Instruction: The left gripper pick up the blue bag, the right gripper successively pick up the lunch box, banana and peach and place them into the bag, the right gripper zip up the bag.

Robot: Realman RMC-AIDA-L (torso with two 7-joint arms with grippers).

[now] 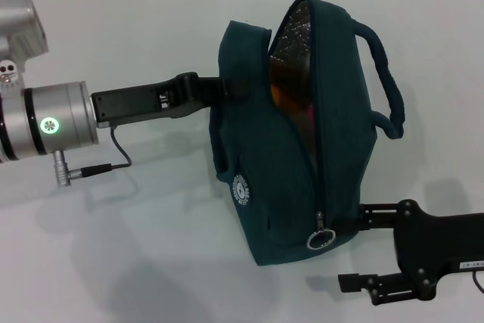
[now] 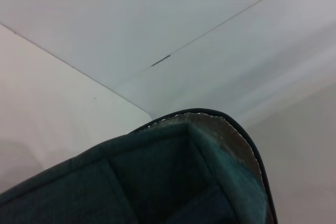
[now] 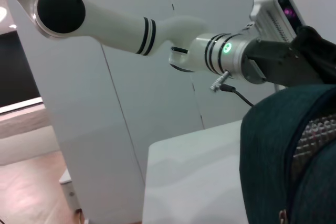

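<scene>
The blue bag hangs tilted over the white table, mouth agape, with the shiny lining showing. My left gripper comes in from the left and is shut on the bag's side flap. Inside the opening I see an orange-yellow patch, the banana, and a pink sliver, the peach. The lunch box is hidden. The zip runs down to its silver ring pull at the bag's low end. My right gripper stands open beside that pull, its upper finger against the bag's corner.
The white table spreads under and around the bag. One rope-like handle loops out on the right. The right wrist view shows the left arm in front of a white wall, and the bag.
</scene>
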